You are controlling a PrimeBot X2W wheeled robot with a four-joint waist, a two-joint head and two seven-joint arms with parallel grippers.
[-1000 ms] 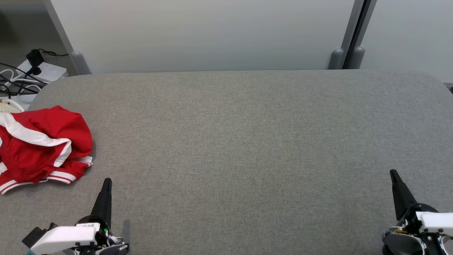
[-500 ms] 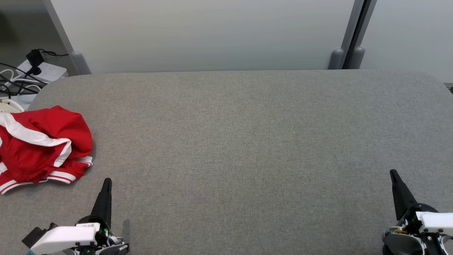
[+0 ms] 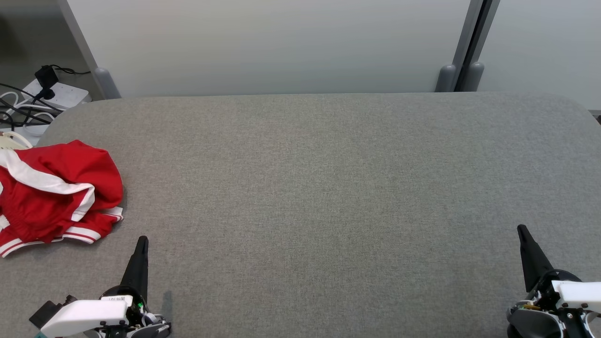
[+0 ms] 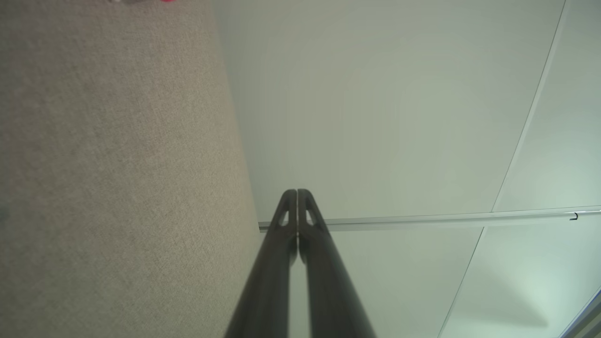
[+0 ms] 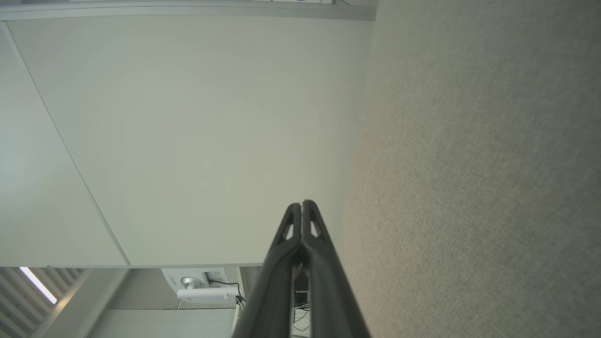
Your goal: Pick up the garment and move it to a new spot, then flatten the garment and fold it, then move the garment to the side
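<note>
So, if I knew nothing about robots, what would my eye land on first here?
The crumpled red garment with white stripes, lying at the left edge of the wide grey table, is the one splash of colour. Next come the robot's dark jaws, both pairs shut to a point: the left jaws at the lower left, near the garment but apart from it, the right jaws at the lower right.

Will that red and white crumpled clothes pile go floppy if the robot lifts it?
Probably floppy: the crumpled red garment with white stripes lies in soft folds, so it should droop. Pushed, it would likely bunch on the grey fabric tabletop, not slide.
</note>
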